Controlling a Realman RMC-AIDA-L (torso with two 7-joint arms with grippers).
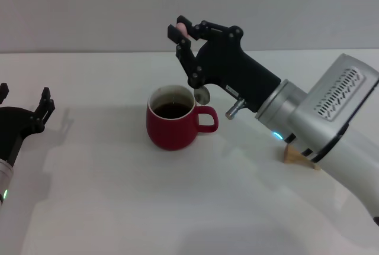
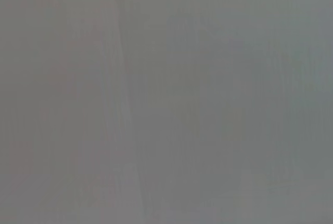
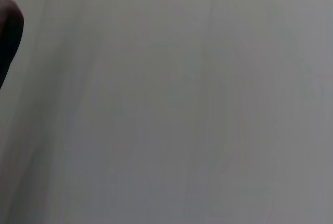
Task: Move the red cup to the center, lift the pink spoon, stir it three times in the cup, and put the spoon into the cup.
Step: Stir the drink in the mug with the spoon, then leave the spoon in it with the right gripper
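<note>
The red cup (image 1: 173, 125) stands on the white table in the middle of the head view, handle toward my right arm, dark liquid inside. My right gripper (image 1: 181, 34) is above and behind the cup, shut on the pink spoon (image 1: 202, 95). The spoon's pink handle end shows between the fingers and its grey bowl hangs just over the cup's rim beside the handle, outside the liquid. My left gripper (image 1: 23, 97) is open and empty at the far left, low over the table. The left wrist view shows only blank grey surface; the right one also shows a dark object at its left edge.
A tan wooden block (image 1: 299, 155) lies on the table under my right forearm. The white table (image 1: 118, 196) runs back to a pale wall.
</note>
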